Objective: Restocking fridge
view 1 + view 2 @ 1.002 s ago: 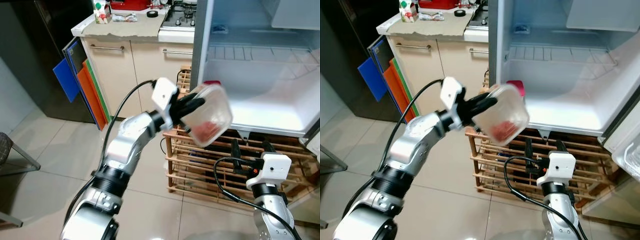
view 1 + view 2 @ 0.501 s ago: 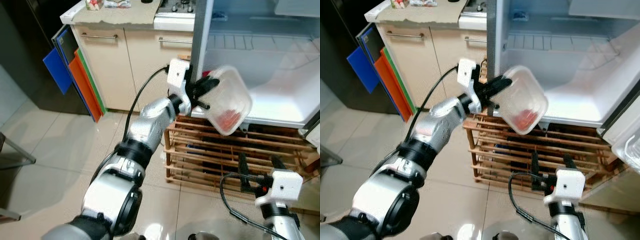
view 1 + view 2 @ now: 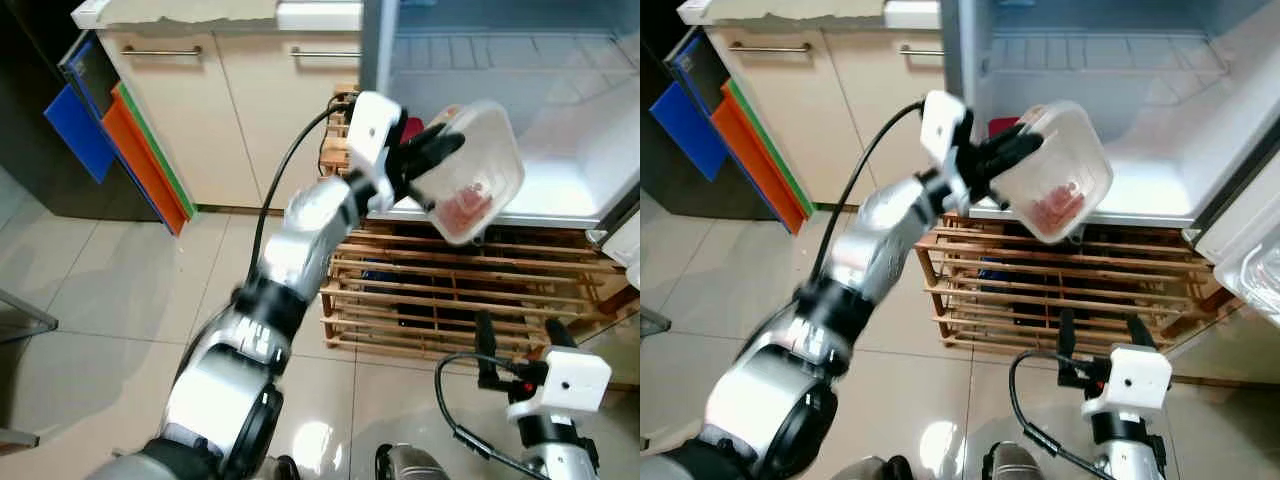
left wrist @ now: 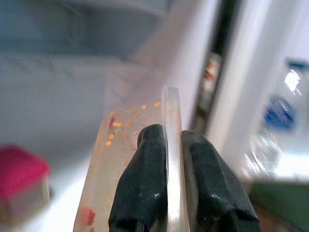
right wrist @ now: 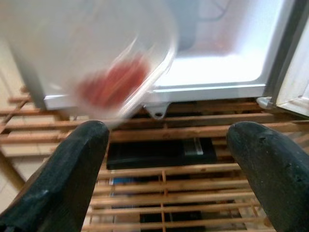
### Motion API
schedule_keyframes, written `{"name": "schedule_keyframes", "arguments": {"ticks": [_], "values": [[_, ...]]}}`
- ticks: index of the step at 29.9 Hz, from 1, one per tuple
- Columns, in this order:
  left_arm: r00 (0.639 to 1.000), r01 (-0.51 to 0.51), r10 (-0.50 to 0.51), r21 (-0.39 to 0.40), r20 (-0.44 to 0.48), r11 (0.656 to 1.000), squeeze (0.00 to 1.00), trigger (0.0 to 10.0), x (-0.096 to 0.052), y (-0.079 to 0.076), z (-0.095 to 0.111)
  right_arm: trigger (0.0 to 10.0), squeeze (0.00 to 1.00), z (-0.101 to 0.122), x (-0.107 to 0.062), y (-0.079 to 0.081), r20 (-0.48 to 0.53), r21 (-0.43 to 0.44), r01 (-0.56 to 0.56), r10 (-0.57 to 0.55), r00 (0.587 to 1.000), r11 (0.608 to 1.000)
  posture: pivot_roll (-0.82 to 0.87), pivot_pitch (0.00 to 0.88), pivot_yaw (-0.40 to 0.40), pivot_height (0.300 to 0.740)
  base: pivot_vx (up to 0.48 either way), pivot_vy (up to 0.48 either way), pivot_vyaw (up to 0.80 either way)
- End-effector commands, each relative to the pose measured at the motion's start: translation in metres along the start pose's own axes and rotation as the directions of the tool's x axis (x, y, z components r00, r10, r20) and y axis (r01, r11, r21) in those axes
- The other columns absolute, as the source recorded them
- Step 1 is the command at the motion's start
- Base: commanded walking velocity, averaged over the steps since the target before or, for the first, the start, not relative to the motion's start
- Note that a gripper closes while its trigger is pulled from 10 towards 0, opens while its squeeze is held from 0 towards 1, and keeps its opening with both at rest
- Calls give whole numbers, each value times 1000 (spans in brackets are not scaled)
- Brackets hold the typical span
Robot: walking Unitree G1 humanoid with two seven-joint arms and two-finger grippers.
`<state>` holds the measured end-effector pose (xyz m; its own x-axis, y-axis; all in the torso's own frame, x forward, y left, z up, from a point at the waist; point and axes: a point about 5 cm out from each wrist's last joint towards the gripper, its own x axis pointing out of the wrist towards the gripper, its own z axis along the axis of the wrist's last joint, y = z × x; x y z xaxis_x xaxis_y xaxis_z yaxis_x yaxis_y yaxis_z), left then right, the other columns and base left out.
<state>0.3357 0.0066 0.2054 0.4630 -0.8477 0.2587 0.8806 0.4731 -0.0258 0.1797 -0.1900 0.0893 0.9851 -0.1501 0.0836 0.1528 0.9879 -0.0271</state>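
Kitchen: tiled floor, beige cabinets [image 3: 190, 110], blue and orange boards leaning at the cabinet side.
Fridge [image 3: 540, 150]: door open, white compartment, wire shelf above; sits on a wooden slat rack [image 3: 440, 300].
Left gripper [image 3: 430, 160]: raised at the fridge's front edge, fingers [image 4: 145, 188] clamped on the rim of the clear container [image 3: 470, 170].
Container: tilted, red food inside, held in the air just before the opening, not yet set down.
Pink-lidded tub [image 4: 21, 186]: already on the fridge floor, near its left wall.
Right gripper [image 3: 515, 350]: low, near the rack, fingers spread apart, holding nothing.
Progress: judged mid-task; one item stocked, container carried to the fridge, placing and release left.
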Motion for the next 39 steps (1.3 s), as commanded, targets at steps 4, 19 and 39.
{"name": "schedule_keyframes", "arguments": {"ticks": [4, 19, 39], "values": [[998, 61, -61, 80, -7, 995, 0, 10000, -30, -7, 16, 10000, 0, -3, 13, 2, -1, -2, -1, 1, 1000, 1000, -112, 102, 96, 740, 0, 0, 0], [778, -538, 591, 262, -212, 801, 0, 10000, -134, 30, -56, 10000, 0, -5, 57, 4, 26, -16, -21, 22, 999, 1000, -40, 19, 65, 740, 0, 0, -528], [753, -584, 633, 264, -177, 768, 0, 10000, -124, 45, -53, 10000, 0, -19, 49, -2, -13, -40, -1, 1, 1000, 999, -70, 22, 63, 740, 0, 0, -781]]}}
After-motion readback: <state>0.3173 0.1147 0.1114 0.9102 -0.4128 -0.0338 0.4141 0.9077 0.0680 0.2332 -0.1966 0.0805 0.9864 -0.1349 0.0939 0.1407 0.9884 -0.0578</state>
